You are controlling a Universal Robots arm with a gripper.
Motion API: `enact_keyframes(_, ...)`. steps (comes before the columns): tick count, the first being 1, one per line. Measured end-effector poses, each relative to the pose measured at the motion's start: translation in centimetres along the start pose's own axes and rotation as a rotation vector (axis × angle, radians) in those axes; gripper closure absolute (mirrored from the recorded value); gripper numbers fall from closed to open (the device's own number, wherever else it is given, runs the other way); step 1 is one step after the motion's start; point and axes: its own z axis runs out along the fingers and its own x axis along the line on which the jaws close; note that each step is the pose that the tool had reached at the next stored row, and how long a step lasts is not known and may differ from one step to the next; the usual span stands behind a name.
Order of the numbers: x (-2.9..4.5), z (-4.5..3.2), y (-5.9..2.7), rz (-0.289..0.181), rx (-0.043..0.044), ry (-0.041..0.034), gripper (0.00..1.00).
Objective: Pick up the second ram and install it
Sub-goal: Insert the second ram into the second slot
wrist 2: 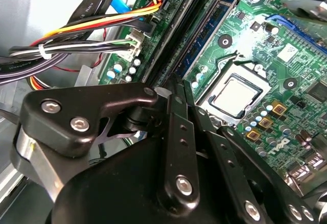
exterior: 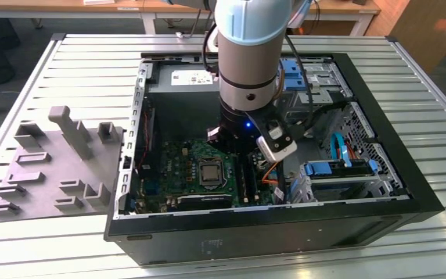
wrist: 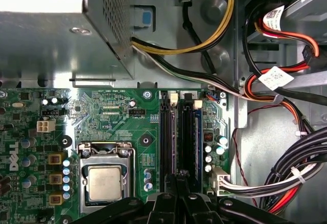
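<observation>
The claw sat low over the motherboard's RAM slots, fingers drawn together. Its tips hid their contact point, so the second ram was perhaps already seated.

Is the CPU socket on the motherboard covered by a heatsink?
No, the first wrist view shows the bare CPU in its socket with no heatsink over it.

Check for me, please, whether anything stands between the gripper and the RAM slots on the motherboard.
Nothing visible does. In the first wrist view, the gripper sits directly over the RAM slots, next to the CPU socket. The cable bundle runs beside the slots, not across them.
</observation>
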Motion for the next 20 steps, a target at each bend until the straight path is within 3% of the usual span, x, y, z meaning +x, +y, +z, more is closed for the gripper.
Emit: enact_keyframes(20,0.01,0.17,0.0,0.0,-0.0005,-0.0002,0.88)
